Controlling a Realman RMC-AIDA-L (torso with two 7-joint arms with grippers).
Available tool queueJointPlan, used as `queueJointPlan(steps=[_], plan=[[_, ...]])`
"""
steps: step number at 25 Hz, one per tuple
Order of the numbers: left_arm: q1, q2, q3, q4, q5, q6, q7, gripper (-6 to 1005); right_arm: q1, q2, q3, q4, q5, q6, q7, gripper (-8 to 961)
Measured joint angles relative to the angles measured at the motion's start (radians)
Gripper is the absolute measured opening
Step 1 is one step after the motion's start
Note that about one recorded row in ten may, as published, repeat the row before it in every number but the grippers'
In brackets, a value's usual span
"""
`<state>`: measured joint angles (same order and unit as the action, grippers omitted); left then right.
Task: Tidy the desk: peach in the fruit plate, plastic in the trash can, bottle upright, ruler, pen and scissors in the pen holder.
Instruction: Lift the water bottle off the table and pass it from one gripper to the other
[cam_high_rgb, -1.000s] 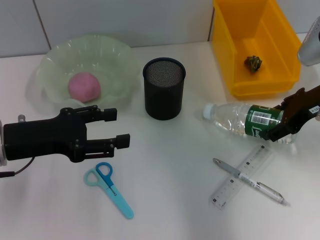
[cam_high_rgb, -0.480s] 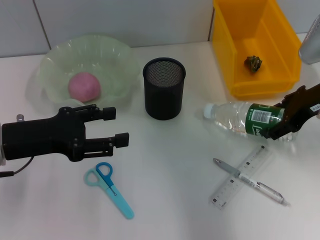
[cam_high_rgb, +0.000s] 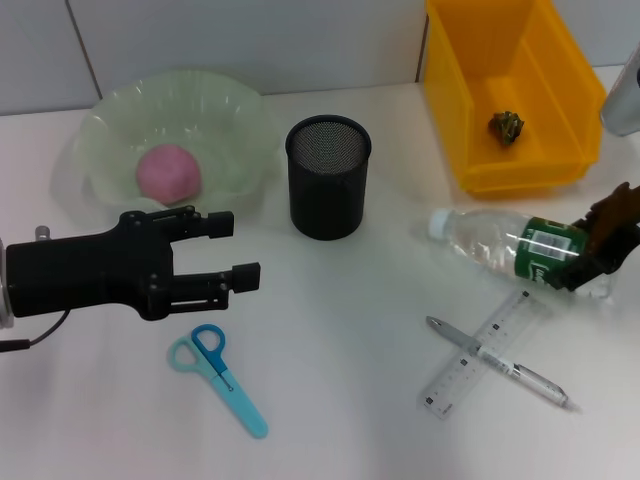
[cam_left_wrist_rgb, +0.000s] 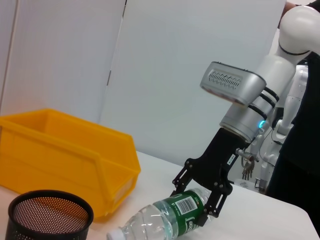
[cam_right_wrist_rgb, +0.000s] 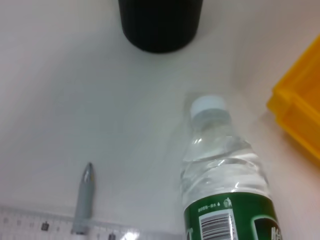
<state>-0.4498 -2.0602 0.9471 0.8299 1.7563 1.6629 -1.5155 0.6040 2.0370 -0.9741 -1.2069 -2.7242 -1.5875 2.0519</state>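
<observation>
— While clamped, what does the right gripper (cam_high_rgb: 592, 262) hold?
— Clear ribbed plastic bottle (cam_high_rgb: 510, 247), green label, lying on the desk beside the ruler (cam_high_rgb: 478, 352).
— Left gripper (cam_high_rgb: 222, 252)?
— Matte black, fingers apart, empty, above the scissors (cam_high_rgb: 217, 375).

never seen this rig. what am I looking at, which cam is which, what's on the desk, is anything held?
It is a two-armed robot with a gripper on each arm. The head view looks down at the desk; the other two pictures come from cameras on the wrists.

The right gripper is closed around the lower body of the bottle, which lies on its side. The left gripper hangs open above the scissors, holding nothing.

On the desk: a fruit plate with the peach in it, a black mesh pen holder, a yellow bin with a crumpled scrap inside, and a pen lying across a ruler.
</observation>
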Motion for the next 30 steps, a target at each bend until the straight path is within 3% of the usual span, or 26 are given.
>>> queueJointPlan(steps=[11, 25, 30], plan=[[-0.002, 0.0, -0.008, 0.0, 0.0, 0.001, 0.0, 796, 0.065, -0.036, 0.024, 0.106, -0.074, 0.017, 0.073, 766], [-0.004, -0.002, -0.008, 0.0, 0.0, 0.001, 0.0, 796, 0.1, -0.037, 0.025, 0.17, -0.145, 0.03, 0.119, 766], [-0.004, -0.002, -0.01, 0.0, 0.0, 0.001, 0.0, 796, 0.106, -0.028, 0.015, 0.171, -0.173, 0.033, 0.136, 766]])
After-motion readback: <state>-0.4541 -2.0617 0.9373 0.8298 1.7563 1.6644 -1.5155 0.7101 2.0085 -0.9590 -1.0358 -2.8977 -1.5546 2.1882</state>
